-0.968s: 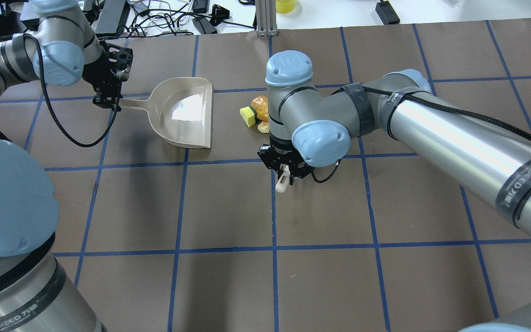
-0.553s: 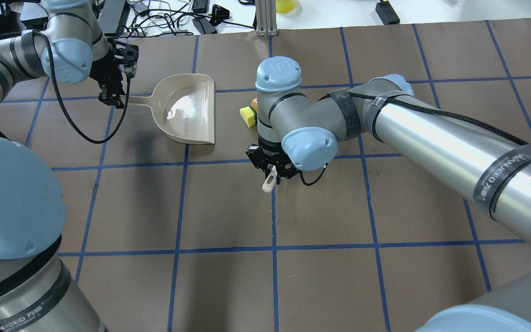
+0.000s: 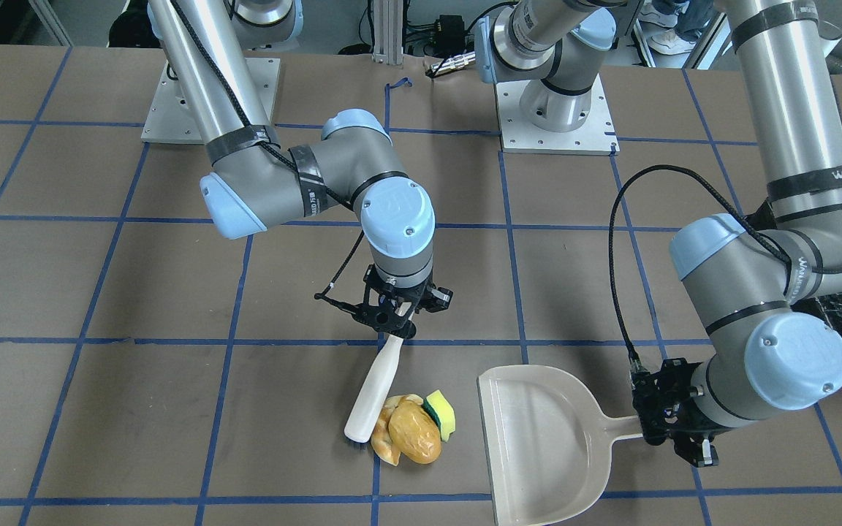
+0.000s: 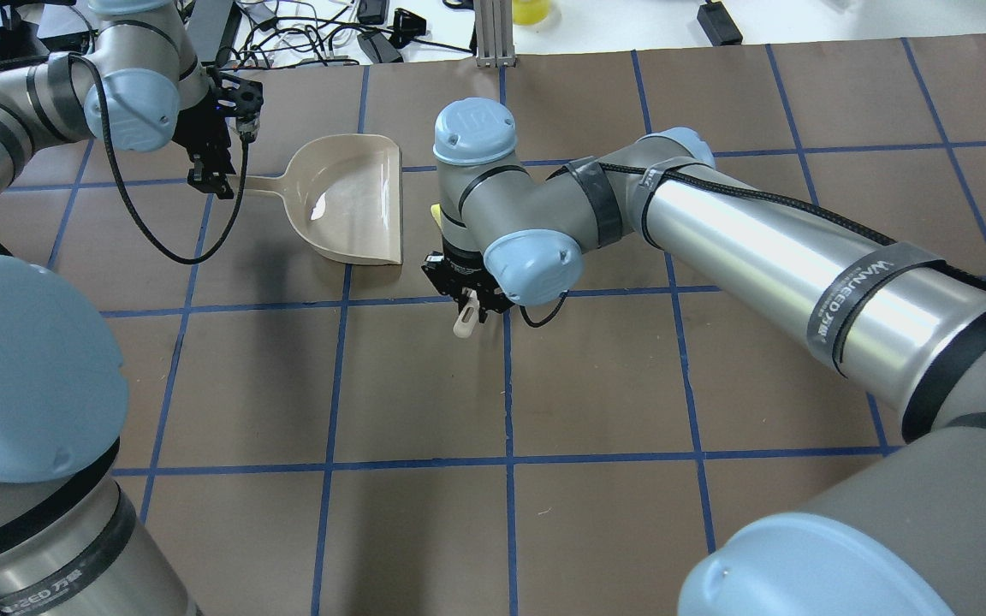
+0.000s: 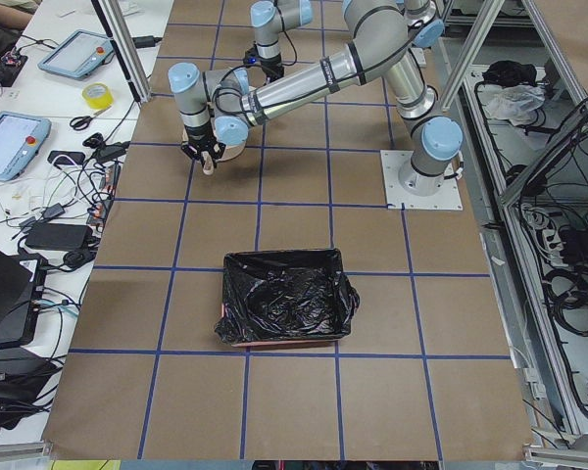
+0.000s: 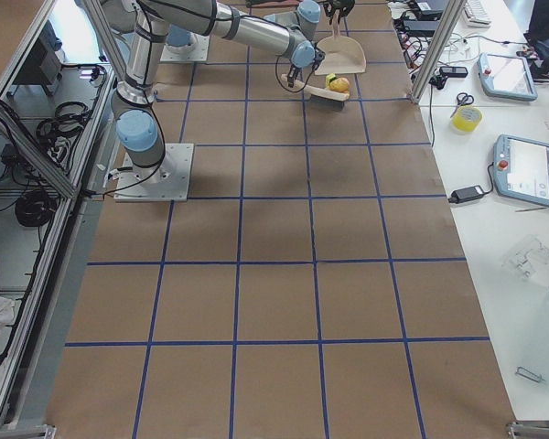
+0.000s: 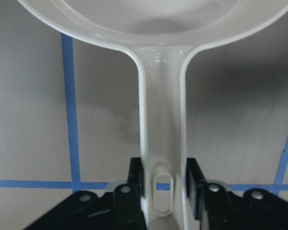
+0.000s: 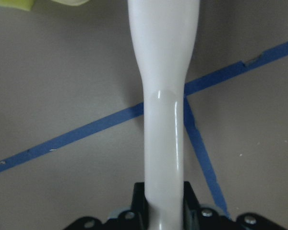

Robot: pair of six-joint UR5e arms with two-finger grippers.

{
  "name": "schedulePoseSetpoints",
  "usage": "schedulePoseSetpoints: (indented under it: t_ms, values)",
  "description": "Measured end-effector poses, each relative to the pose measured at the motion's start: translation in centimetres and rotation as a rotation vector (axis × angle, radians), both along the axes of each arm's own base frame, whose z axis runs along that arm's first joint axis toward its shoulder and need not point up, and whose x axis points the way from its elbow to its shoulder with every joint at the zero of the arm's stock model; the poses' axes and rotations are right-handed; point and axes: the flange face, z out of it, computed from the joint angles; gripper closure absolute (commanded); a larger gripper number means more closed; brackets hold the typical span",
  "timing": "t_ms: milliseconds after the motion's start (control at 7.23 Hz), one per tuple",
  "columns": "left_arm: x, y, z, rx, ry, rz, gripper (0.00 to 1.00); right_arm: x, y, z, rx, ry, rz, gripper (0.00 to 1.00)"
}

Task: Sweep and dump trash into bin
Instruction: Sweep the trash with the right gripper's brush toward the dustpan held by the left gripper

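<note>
The trash lies in a tight heap: a golden-brown lump (image 3: 415,432), a pale croissant (image 3: 386,442) and a yellow-green sponge (image 3: 441,413). My right gripper (image 3: 394,315) is shut on the white handle of a brush (image 3: 376,383), whose head rests against the heap on the side away from the dustpan. My left gripper (image 3: 673,424) is shut on the handle of the beige dustpan (image 3: 538,446), whose open mouth faces the heap a short gap away. In the overhead view my right wrist covers most of the trash. The bin (image 5: 284,299), lined with a black bag, stands apart on my left.
The table is brown paper with a blue tape grid. Cables, tablets and tape (image 5: 96,95) lie on the white bench beyond the table's far edge. The two arm bases (image 3: 556,109) are bolted at the robot's side. An aluminium post (image 4: 493,34) stands at the far edge.
My right arm has swept left toward the dustpan with the brush, and the trash has moved with it, now mostly hidden under the wrist. The left gripper shifted the dustpan slightly.
</note>
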Motion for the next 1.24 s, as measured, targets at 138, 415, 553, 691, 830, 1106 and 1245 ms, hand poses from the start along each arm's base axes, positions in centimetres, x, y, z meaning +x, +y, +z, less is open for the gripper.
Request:
schedulePoseSetpoints:
  t_ms: [138, 415, 553, 691, 830, 1106, 1245]
  values:
    - [0.0, 0.0, 0.0, -0.001, 0.000, -0.001, 0.95, 1.2, 0.0, 0.1, -0.005, -0.012, 0.010, 1.00]
    - [-0.1, 0.0, 0.0, -0.001, 0.000, -0.002, 0.95, 3.1, 0.1, 0.5, -0.003, -0.048, 0.022, 1.00]
    - [-0.1, 0.0, 0.0, -0.001, 0.000, -0.002, 0.95, 3.9, -0.1, 0.9, -0.003, -0.077, 0.024, 1.00]
    - [-0.1, 0.0, 0.0, -0.001, 0.001, -0.002, 0.95, 5.1, -0.3, 1.3, -0.004, -0.107, 0.031, 1.00]
    - [-0.1, 0.0, 0.0, -0.001, 0.001, -0.002, 0.95, 6.7, -0.3, 1.4, -0.002, -0.137, 0.047, 1.00]
    - [-0.1, 0.0, 0.0, -0.001, 0.001, -0.002, 0.95, 9.9, -0.5, 2.1, -0.001, -0.204, 0.077, 1.00]
    - [-0.1, 0.0, 0.0, -0.001, 0.001, -0.002, 0.95, 11.1, -0.4, 2.8, -0.004, -0.234, 0.089, 1.00]
